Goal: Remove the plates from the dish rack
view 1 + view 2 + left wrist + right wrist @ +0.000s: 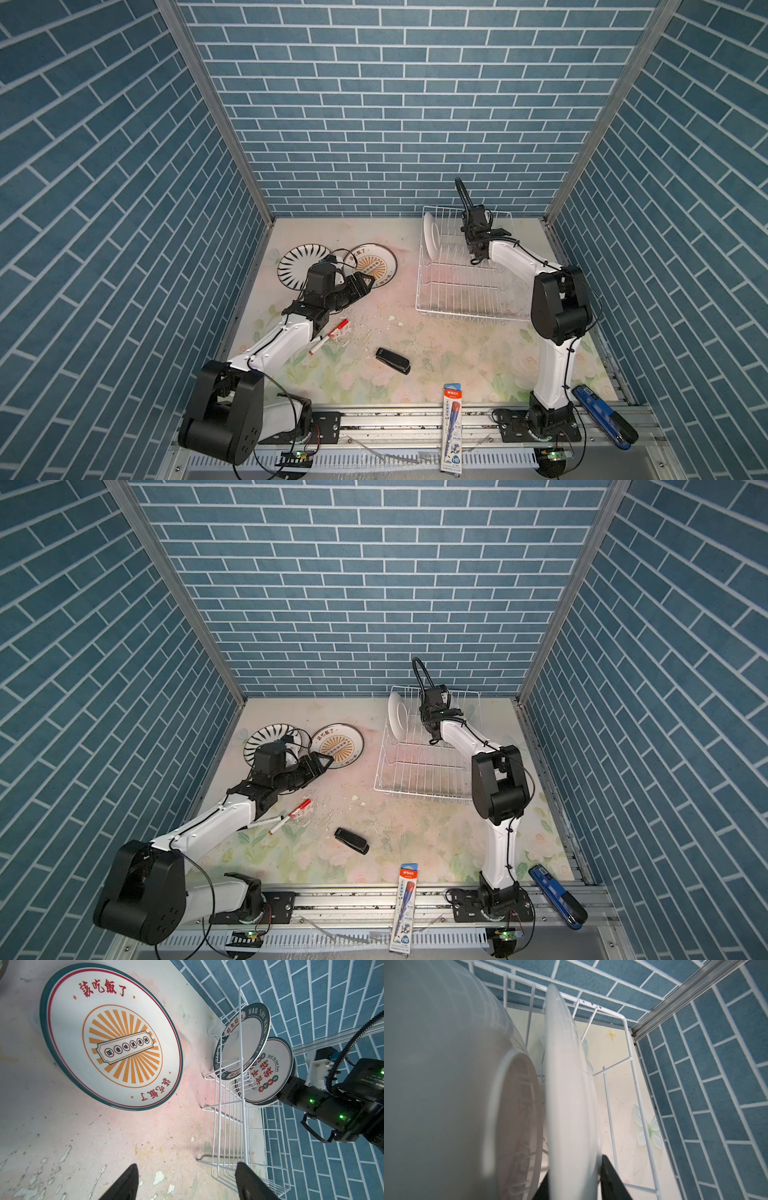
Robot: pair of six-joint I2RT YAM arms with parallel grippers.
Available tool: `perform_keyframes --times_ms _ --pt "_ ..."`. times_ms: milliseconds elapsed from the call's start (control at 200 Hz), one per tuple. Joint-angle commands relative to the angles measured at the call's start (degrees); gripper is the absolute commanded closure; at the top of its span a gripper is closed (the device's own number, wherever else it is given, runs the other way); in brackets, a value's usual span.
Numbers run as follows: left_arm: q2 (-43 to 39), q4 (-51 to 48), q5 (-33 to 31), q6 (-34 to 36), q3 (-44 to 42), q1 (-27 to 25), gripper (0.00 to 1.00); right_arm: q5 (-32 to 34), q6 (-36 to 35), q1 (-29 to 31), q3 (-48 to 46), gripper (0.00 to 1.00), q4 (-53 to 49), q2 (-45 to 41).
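The white wire dish rack (457, 291) (228, 1126) stands at the back right. Two plates stand upright in it: a dark-green-rimmed plate (243, 1041) (430, 239) and behind it a plate with red lettering (270, 1072). My right gripper (573, 1184) (476, 245) reaches down into the rack and is closing on the rim of that second plate (569, 1084), a finger on each face. A black-striped plate (299, 264) and an orange-sunburst plate (370, 255) (112, 1036) lie flat at the back left. My left gripper (368, 282) (187, 1167) hangs open and empty by the orange plate's near edge.
Red-and-white marker pens (330, 336) lie by the left arm. A black stapler (392, 360) sits mid-table. A pencil pack (452, 428) and a blue tool (602, 415) rest on the front rail. Blue tiled walls close in on three sides.
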Motion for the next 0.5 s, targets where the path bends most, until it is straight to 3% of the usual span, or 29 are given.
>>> perform_keyframes --times_ms 0,495 --pt "-0.62 0.47 -0.21 0.83 -0.81 -0.25 0.24 -0.20 -0.51 -0.25 0.66 0.69 0.69 0.40" --pt "-0.74 0.20 -0.23 0.90 -1.09 -0.25 0.24 0.77 0.73 -0.25 -0.88 0.75 1.48 -0.48"
